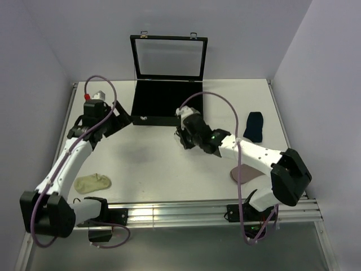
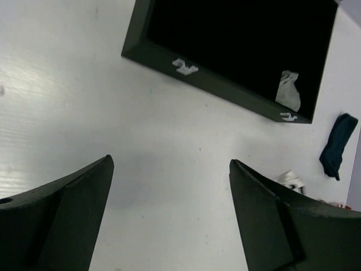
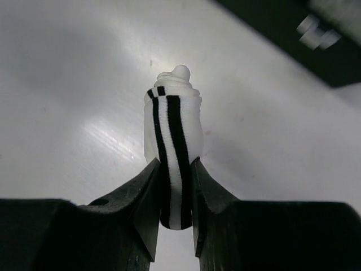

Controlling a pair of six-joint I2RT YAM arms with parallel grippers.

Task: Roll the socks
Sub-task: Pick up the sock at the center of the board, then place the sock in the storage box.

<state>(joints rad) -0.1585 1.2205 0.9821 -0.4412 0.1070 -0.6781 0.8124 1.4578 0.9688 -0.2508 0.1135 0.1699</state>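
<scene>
My right gripper [image 3: 176, 164] is shut on a rolled white sock [image 3: 172, 127] with black stripes and holds it just above the table. From above, this gripper [image 1: 182, 140] sits near the table's middle, in front of the black case [image 1: 148, 100]. My left gripper [image 2: 169, 164] is open over bare table, nothing between its fingers. In the top view the left gripper [image 1: 120, 117] is by the case's left front corner. A navy sock [image 1: 254, 126] lies flat at the right. An olive-grey sock [image 1: 93, 182] lies front left.
The open black case has its lid [image 1: 169, 56] upright at the back. A pale sock [image 2: 288, 90] lies inside the case [image 2: 169, 53]. A pinkish-grey sock [image 1: 252, 173] lies under my right arm. The metal rail [image 1: 180, 213] runs along the near edge.
</scene>
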